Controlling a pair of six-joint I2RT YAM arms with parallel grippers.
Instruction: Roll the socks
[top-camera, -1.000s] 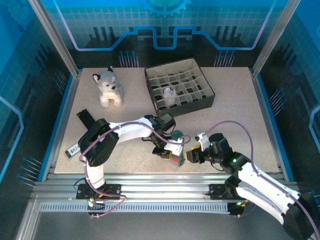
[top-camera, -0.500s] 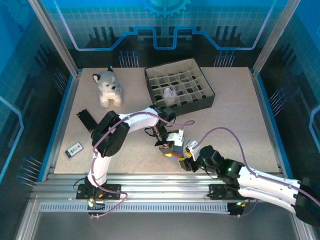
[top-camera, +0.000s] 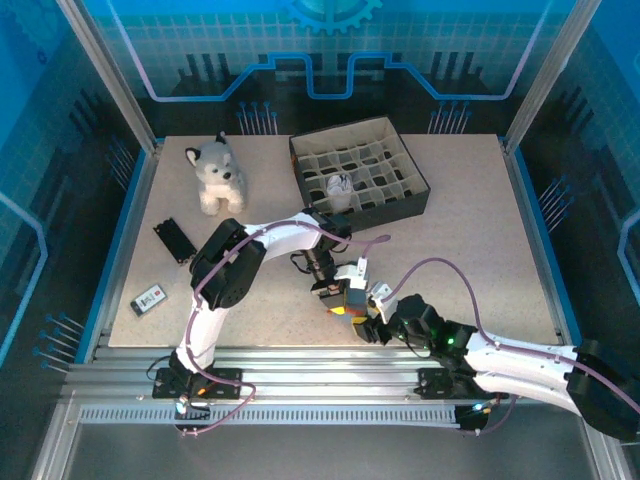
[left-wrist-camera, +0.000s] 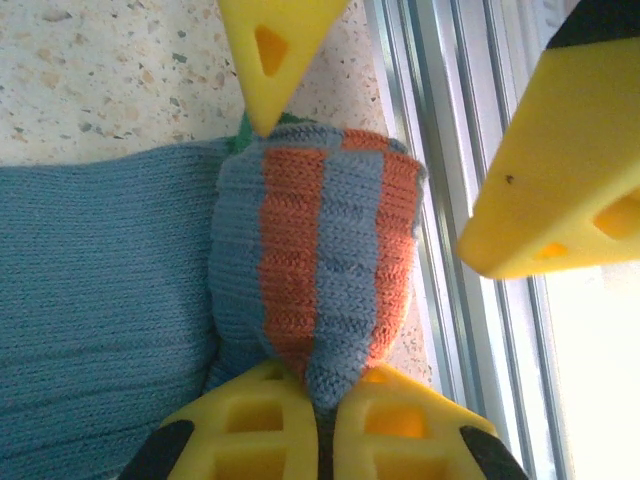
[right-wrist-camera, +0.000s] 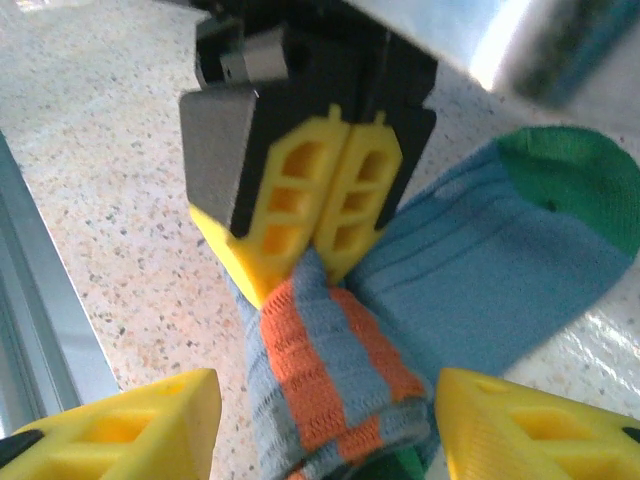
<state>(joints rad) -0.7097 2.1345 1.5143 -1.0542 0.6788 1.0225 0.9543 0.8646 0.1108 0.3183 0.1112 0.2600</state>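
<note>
The grey-blue sock (left-wrist-camera: 100, 300) lies on the table near its front edge, its orange-striped cuff (left-wrist-camera: 320, 240) bunched up. My left gripper (left-wrist-camera: 325, 400) is shut on that cuff, pinching a fold of it. In the right wrist view the sock (right-wrist-camera: 480, 290) runs back to its green toe (right-wrist-camera: 580, 180). My right gripper (right-wrist-camera: 330, 425) is open, one finger on each side of the cuff and neither pressing on it. From above, both grippers meet at the sock (top-camera: 345, 308), left gripper (top-camera: 336, 292) behind and right gripper (top-camera: 368, 322) in front. A white bundle (top-camera: 338, 185) sits in the box.
A dark divider box (top-camera: 405, 205) stands at the back, a plush husky (top-camera: 218, 175) to its left. A black block (top-camera: 175, 238) and a small white device (top-camera: 150, 298) lie at the left. Metal rails (left-wrist-camera: 470, 330) run just beyond the table's front edge, close to the sock.
My right gripper has slid left up to the sock and spread its jaws wider around the cuff. The left arm has swung its elbow back while keeping its pinch.
</note>
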